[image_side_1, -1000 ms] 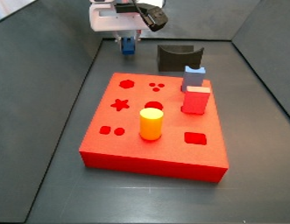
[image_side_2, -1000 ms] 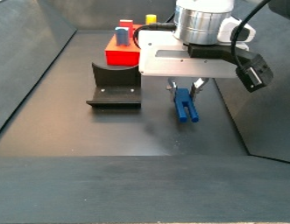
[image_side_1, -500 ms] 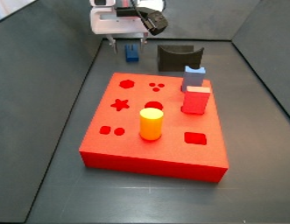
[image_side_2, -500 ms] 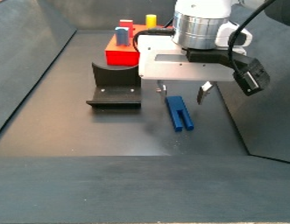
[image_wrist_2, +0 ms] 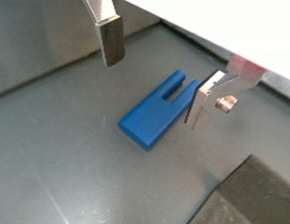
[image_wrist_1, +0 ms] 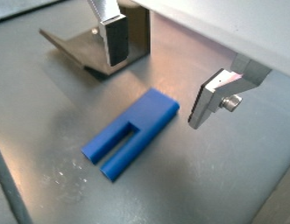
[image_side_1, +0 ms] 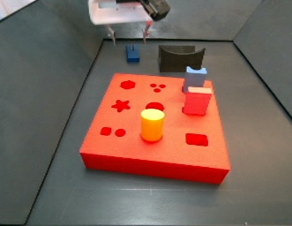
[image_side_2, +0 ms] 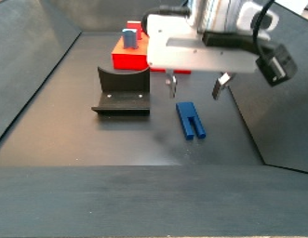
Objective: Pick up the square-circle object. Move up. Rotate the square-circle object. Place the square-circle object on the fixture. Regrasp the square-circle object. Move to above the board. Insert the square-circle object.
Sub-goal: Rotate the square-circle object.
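The gripper [image_side_2: 196, 86] hangs above the square-circle object [image_side_2: 191, 120] with its jaws spread and nothing between them; clear air separates the fingers [image_wrist_2: 110, 39] from the piece. The piece lies flat on open floor. The fixture [image_side_2: 121, 93] stands near it at 9 o'clock in a side view, apart. The board [image_side_1: 158, 126] carries three upright obstacles: a yellow cylinder [image_side_1: 152, 124], a red block and a light-blue block.
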Robot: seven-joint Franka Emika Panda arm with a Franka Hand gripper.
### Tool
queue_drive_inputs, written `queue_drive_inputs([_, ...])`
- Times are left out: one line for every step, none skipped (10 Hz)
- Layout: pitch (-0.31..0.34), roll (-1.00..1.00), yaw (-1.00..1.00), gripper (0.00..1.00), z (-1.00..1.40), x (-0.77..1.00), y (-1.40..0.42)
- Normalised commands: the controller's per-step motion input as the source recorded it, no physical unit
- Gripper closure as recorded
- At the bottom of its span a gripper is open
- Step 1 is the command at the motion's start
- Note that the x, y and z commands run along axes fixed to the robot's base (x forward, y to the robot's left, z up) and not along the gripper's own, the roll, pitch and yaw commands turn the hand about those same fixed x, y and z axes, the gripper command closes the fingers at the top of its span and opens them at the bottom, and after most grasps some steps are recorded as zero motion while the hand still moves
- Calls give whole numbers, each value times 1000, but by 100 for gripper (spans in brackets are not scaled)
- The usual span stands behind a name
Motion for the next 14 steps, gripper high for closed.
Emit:
queue_drive_inputs([111, 69, -18, 0, 1000, -17, 6])
queue_drive_inputs([115, 99, -11, 0, 984, -25, 0])
queue_drive_inputs([121, 117, 1, 0, 863, -26, -1])
queue_drive_inputs([127, 134, 12, 0, 748, -23, -2])
queue_drive_inputs([140, 156, 21, 0, 602, -22, -5])
queue_drive_inputs([0, 0, 1000, 0, 0, 0, 0])
queue_drive_inputs([1, 1, 1000, 0, -102, -4, -3])
queue_drive_inputs([2, 2, 1000, 0, -198, -13, -4])
queue_drive_inputs([1, 3, 1000, 0, -168, 26, 1])
queue_drive_inputs([1, 2, 1000, 0, -113, 29, -3])
queue_drive_inputs([1, 1, 1000, 0, -78, 27, -3])
queue_drive_inputs([1, 0, 1000, 0, -54, 25, -5])
queue_drive_inputs([1, 0, 1000, 0, -40, 23, -6])
queue_drive_inputs([1, 0, 1000, 0, -36, 22, -5])
